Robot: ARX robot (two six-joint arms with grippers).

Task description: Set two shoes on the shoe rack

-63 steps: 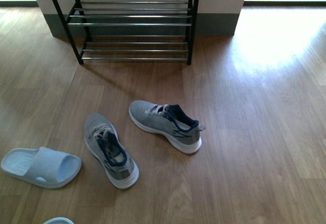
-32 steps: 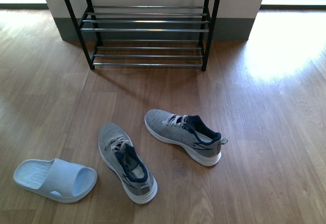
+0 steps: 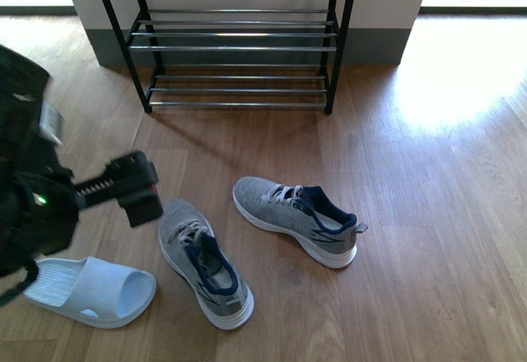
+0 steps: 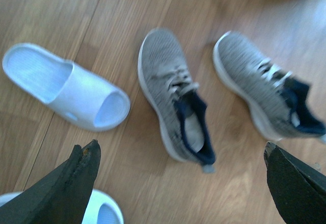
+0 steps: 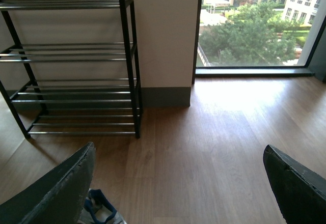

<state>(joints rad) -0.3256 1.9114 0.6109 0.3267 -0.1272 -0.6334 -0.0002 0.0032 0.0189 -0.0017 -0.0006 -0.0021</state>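
Two grey knit shoes lie on the wood floor in front of the shoe rack (image 3: 239,48). One shoe (image 3: 202,263) points its toe toward the rack, and the other shoe (image 3: 296,218) lies to its right, toe to the left. My left gripper (image 3: 140,189) hovers open just left of the nearer shoe. In the left wrist view the left gripper (image 4: 181,147) stands open above the heel of that shoe (image 4: 175,94), with the second shoe (image 4: 265,91) beside it. My right gripper (image 5: 179,148) is open over bare floor, facing the rack (image 5: 76,89). Only the navy heel of a shoe (image 5: 99,206) shows there.
A pale blue slipper (image 3: 90,290) lies left of the shoes; the left wrist view shows it (image 4: 66,86) and the edge of a second slipper (image 4: 104,211). A wall (image 5: 163,30) stands behind the rack, with a window (image 5: 254,25) to the right.
My left arm has come into the front view from the left, above the slipper and beside the nearer shoe. The view shifted earlier; the shoes have stayed where they lay.
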